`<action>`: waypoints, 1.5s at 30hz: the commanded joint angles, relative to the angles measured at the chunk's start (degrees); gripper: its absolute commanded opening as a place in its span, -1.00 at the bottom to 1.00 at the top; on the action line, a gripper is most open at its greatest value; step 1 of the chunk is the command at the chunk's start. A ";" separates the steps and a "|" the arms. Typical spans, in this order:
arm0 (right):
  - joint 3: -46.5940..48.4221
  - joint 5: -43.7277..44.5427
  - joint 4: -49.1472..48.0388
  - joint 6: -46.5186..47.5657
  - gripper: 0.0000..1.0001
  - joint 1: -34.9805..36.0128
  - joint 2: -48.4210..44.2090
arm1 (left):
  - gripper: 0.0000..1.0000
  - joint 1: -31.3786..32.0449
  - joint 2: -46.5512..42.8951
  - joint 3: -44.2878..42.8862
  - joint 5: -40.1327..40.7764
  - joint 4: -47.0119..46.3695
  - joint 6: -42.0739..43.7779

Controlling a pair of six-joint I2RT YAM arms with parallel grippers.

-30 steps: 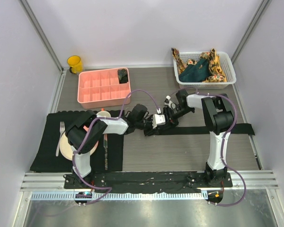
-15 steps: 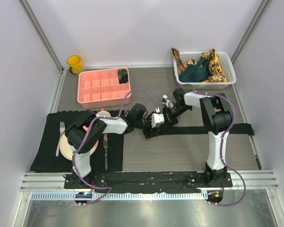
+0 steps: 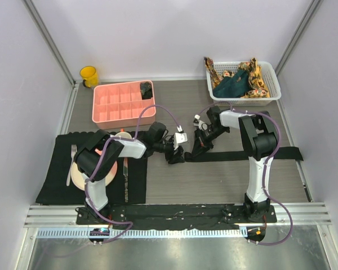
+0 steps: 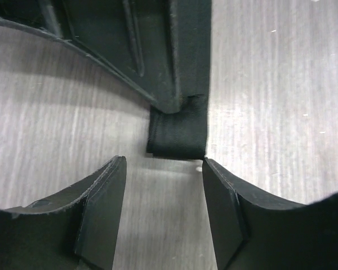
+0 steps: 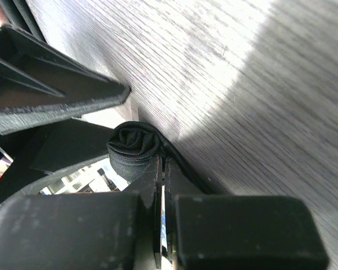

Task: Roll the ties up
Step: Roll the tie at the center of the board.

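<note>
Right pincer (image 5: 161, 166) pinches the rolled black tie (image 5: 134, 147); left pincer (image 4: 163, 171) stands parted.

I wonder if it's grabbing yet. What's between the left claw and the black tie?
Only a thin strip of bare table. In the left wrist view the open left claw sits just short of the rolled end of the black tie.

bench (image 3: 214, 185) grey wood-grain | 11 o'clock: yellow mug (image 3: 89, 76) | 10 o'clock: pink tray (image 3: 124, 120) | 1 o'clock: white basket (image 3: 245, 100) | 8 o'clock: black mat (image 3: 136, 188) | centre to 3 o'clock: black tie (image 3: 253, 154), flat strip
</note>
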State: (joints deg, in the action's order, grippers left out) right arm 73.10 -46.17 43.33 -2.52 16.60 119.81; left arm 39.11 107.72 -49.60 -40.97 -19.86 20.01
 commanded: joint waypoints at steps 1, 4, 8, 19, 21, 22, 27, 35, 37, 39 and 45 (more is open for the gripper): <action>-2.70 13.83 -5.88 2.61 -0.99 0.27 1.48 | 0.20 0.35 0.38 0.04 -4.38 4.12 -3.92; -2.88 14.18 -6.50 2.61 -0.99 0.27 1.74 | 0.28 0.88 0.82 -0.23 -5.17 3.86 -3.93; -3.22 14.88 -7.56 1.12 -0.99 0.27 1.57 | 0.11 1.05 2.23 -1.11 -4.47 3.16 -4.97; -3.31 14.88 -9.67 0.42 -0.99 0.45 2.36 | -0.11 4.21 -0.06 -3.92 -0.43 0.88 -5.86; -3.32 14.88 -9.76 0.33 -0.99 0.63 2.36 | -0.11 5.01 0.82 -5.06 0.19 0.79 -6.21; -3.40 14.80 -9.84 0.33 -0.99 0.71 2.36 | -0.11 5.27 1.08 -5.41 0.45 0.78 -6.39; -3.67 14.88 -10.72 -0.11 -0.99 0.80 2.27 | -0.20 6.76 1.96 -6.91 1.68 0.70 -5.86; -4.37 14.01 -11.69 -1.17 -0.99 1.07 2.01 | -0.22 10.71 4.42 -10.50 11.52 7.53 -3.23; -4.46 12.87 -11.87 -1.69 -0.99 1.07 1.57 | -0.25 11.51 5.21 -10.60 14.77 9.56 -2.35; -4.37 11.64 -12.04 -2.13 -0.99 0.98 0.87 | -0.31 11.86 6.27 -10.43 16.44 13.52 -0.16; -2.35 6.54 -8.98 -3.98 -0.91 0.01 -1.50 | -0.57 12.04 7.59 -9.37 21.80 23.19 4.85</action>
State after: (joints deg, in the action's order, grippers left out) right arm 70.70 -45.89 40.77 -6.72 15.70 118.19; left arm 48.97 109.78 -60.20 -24.43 -6.74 19.97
